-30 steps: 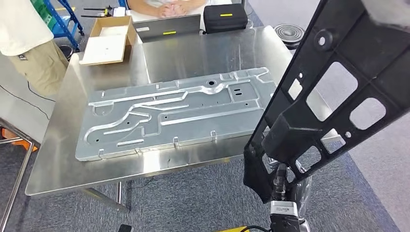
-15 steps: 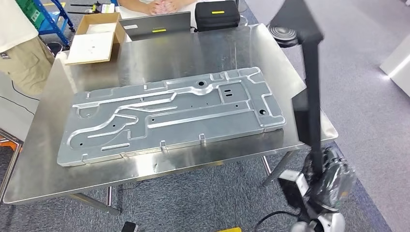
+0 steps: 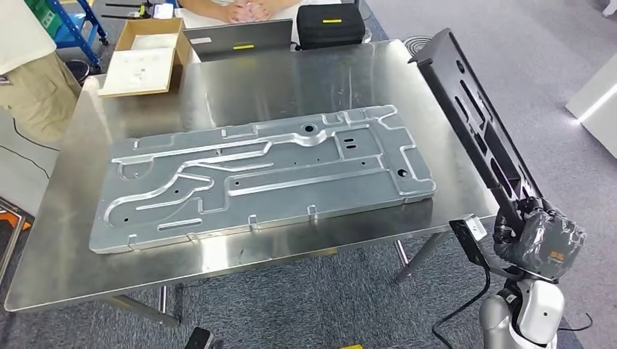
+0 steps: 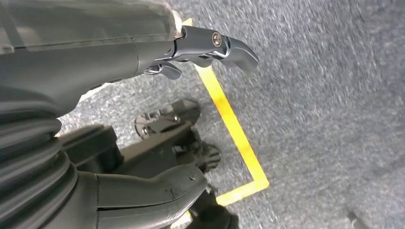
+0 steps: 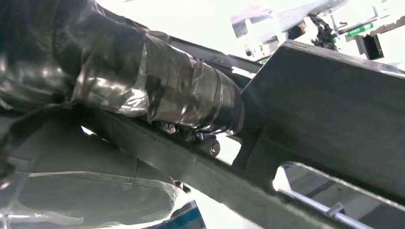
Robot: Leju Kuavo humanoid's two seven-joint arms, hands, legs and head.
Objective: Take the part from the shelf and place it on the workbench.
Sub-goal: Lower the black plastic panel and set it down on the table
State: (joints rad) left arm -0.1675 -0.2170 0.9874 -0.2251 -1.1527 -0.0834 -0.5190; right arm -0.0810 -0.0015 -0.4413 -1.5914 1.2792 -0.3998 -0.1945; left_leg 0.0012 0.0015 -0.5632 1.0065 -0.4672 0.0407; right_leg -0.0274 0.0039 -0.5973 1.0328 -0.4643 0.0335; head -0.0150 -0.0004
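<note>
Gripping the black part [image 3: 476,120] at its lower end with the right hand [image 3: 540,238], fingers wrapped around a rail of the frame [image 5: 200,167]. Holding it tilted, upper end leaning over the far right corner of the workbench [image 3: 291,73], lower end hanging off beyond the right edge. Not touching the table anywhere, as far as can be judged. Left hand [image 4: 119,119] hanging low over grey floor and yellow tape line [image 4: 234,129], fingers apart, holding nothing.

Risks, judging from here:
- Gripping one end of a long frame: likely twisting or slipping in the fingers under its own leverage.
- Lowering toward the bench: possibly striking the table edge, or landing on the large silver plate [image 3: 262,174] taking up the middle.
- Setting down on the narrow bare strip at the right: possibly overhanging and tipping off.
- Swinging the far end near the black case [image 3: 331,25] and laptop [image 3: 240,38], where a person [image 3: 29,65] is standing nearby.
</note>
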